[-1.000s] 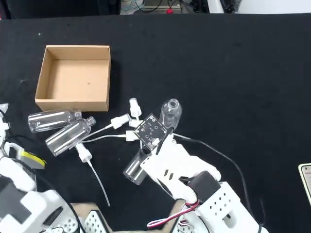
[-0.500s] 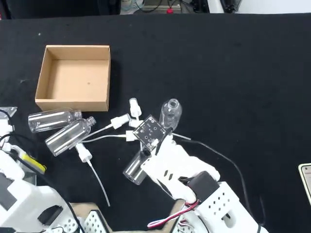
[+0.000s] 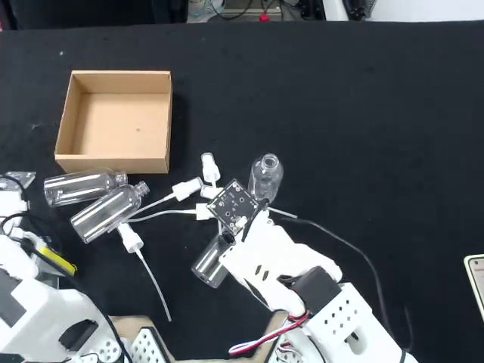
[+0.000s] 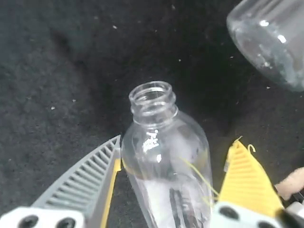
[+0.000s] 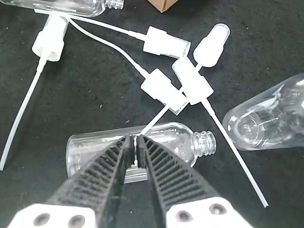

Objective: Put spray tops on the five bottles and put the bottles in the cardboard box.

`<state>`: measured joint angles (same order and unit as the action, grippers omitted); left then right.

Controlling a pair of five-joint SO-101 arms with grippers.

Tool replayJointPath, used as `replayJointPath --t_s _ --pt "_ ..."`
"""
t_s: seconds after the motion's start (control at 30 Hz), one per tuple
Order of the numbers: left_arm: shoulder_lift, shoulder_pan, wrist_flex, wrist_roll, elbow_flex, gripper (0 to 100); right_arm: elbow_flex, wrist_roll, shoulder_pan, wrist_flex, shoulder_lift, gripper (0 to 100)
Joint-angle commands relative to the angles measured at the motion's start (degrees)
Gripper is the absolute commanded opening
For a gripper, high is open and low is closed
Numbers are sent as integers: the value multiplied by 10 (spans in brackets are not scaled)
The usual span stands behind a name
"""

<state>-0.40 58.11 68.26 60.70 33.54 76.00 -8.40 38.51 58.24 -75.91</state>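
No bottle carries a top yet, and the cardboard box (image 3: 113,162) stands empty at the far left of the bench (image 3: 363,113). In my judgement the task is at its first fitting.

A bare-necked bottle (image 4: 166,156) sits between the jaws of the left gripper (image 4: 176,142), which are spread to either side of it. The grey one touches the wall and the yellow one shows a gap, so the bottle is framed, not clamped. The likely purpose is to steady it, neck pointing away from the wrist, to receive a top.

The right gripper (image 5: 135,140) has its jaws pressed nearly together, pinching the thin dip tube (image 5: 153,119) of a spray top (image 5: 164,90), directly above a second bottle (image 5: 175,140) lying on its side. Gripping the tube near its end looks meant for threading it into a neck.

The other tops lie just beyond, tubes crossing. A third bottle (image 3: 265,175) stands beside them, and a pair of bottles (image 3: 83,187) lies side by side just in front of the box.

The bench is covered in black cloth, flecked with lint. Cables (image 3: 227,9) run behind its far edge.
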Motion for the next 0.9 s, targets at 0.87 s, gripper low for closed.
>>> replayJointPath --t_s 0.87 --pt "-231 17 -2 -154 52 80 -225 5 5 11 78 136"
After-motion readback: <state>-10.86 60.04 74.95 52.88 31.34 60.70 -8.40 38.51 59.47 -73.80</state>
